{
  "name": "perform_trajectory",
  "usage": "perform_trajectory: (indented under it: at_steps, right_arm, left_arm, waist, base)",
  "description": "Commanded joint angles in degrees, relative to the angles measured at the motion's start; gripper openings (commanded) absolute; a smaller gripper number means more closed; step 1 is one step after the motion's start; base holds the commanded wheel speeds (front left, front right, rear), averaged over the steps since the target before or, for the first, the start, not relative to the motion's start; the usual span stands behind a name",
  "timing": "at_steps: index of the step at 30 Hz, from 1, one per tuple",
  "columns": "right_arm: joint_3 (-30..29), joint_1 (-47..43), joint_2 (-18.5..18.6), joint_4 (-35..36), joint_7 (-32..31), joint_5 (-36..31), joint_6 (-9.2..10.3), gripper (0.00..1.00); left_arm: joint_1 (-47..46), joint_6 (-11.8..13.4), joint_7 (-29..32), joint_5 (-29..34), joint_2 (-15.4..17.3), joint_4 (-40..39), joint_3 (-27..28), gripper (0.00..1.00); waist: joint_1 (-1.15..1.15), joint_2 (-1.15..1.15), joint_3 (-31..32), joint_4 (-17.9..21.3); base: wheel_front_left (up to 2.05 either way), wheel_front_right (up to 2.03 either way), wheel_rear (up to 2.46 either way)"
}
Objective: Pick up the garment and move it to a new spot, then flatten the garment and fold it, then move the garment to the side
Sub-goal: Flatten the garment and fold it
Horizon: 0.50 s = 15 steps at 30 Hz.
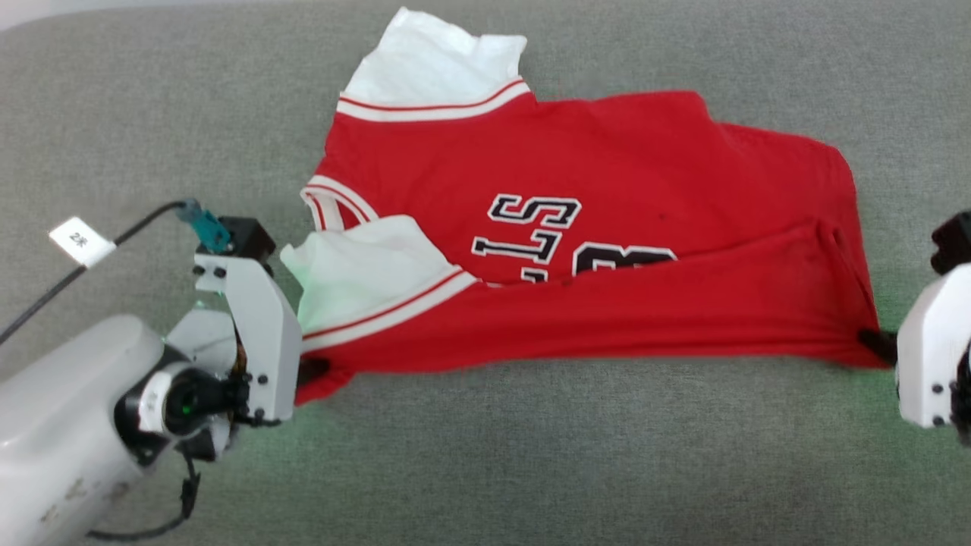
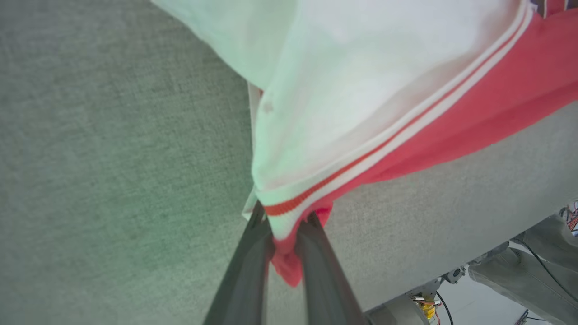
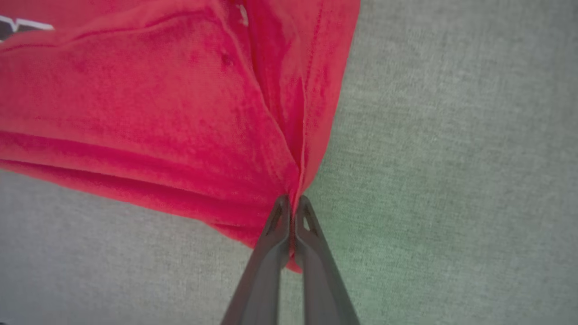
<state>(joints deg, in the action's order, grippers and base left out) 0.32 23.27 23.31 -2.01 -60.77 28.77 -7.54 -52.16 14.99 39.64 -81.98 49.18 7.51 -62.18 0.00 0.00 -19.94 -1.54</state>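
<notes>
At the lower left of the head view, my left gripper (image 1: 312, 371) is clenched on the garment's (image 1: 607, 174) near corner, just below the white sleeve end (image 1: 356, 280). In the left wrist view, its fingers (image 2: 253, 253) pinch striped trim and red cloth (image 2: 284, 266). The garment spreads across mid-frame, lettering up, with its near edge folded over. At the right edge, my right gripper (image 1: 874, 341) grips the opposite red corner, jaws tight together in the right wrist view (image 3: 292, 205). Everything lies on grey woven fabric (image 1: 531, 462). The left wrist view's lower right shows its edge, with wires (image 2: 429, 304) beyond.
</notes>
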Motion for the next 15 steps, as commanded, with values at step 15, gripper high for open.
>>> perform_trajectory:
  at_steps: [15]
  right_arm:
    - [-4.31, -15.02, -2.7, 9.31, -7.35, 1.57, 0.11, 0.0]
  left_arm:
    - [9.19, 6.55, 0.6, -0.19, 4.38, -11.46, -4.12, 0.0]
  waist:
    - [0.0, 0.0, -1.27, 0.42]
  base:
    - [0.0, 0.0, 0.0]
